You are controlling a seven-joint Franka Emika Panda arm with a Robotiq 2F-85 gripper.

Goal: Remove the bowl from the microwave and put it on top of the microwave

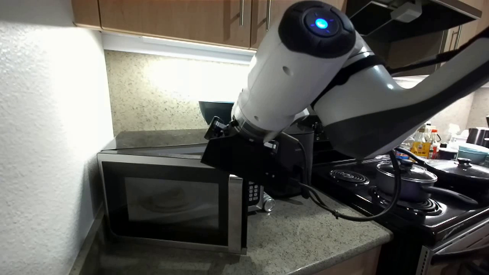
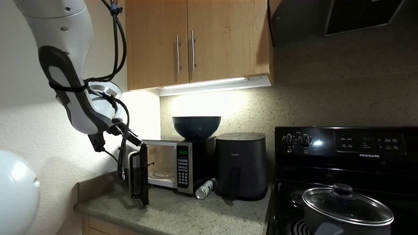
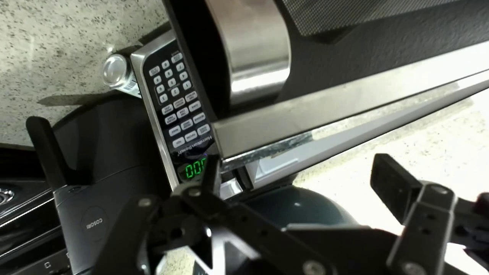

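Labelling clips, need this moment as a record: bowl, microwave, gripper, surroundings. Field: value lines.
microwave: on the counter, display lit green
door: open
bowl: dark, upright, on top of the microwave
gripper: open, holding nothing, near the door; contact unclear
can: lying between microwave and air fryer
stove: lidded pot on it
task state: bowl out and on top

Boxy stainless-steel microwave [image 2: 185, 166]: flat dark-glass door [image 1: 172, 202], open nearward, bars pale cavity [image 2: 161, 158] from left; right approach clear. Glossy blue-black round bowl [image 2: 196, 126] blocks top's right part; left stretch free, depth hard to judge.
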